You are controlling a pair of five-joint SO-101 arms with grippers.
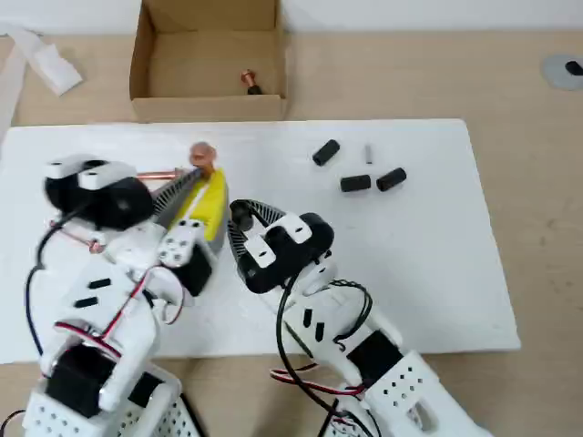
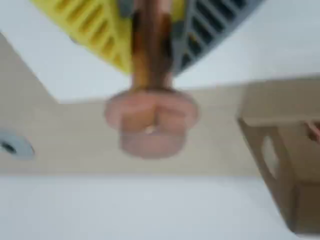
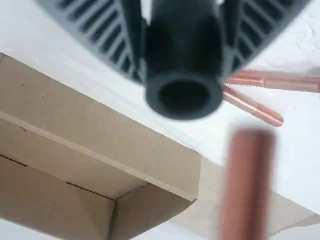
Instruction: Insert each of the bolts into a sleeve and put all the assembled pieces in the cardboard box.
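Presently: left pincer (image 2: pixel 152 35) clamps bolt (image 2: pixel 150 120); right pincer (image 3: pixel 182 25) clamps sleeve (image 3: pixel 184 92), at bolt's five o'clock from above. Align both axes before pushing.

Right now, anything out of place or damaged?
Nothing stands out. Left pincer holds a bolt, right pincer a sleeve; spare sleeves lie on the mat; one assembled piece sits in the box.

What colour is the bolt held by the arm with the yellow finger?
The bolt is copper, a pinkish orange-brown. It shows best in the left wrist view.
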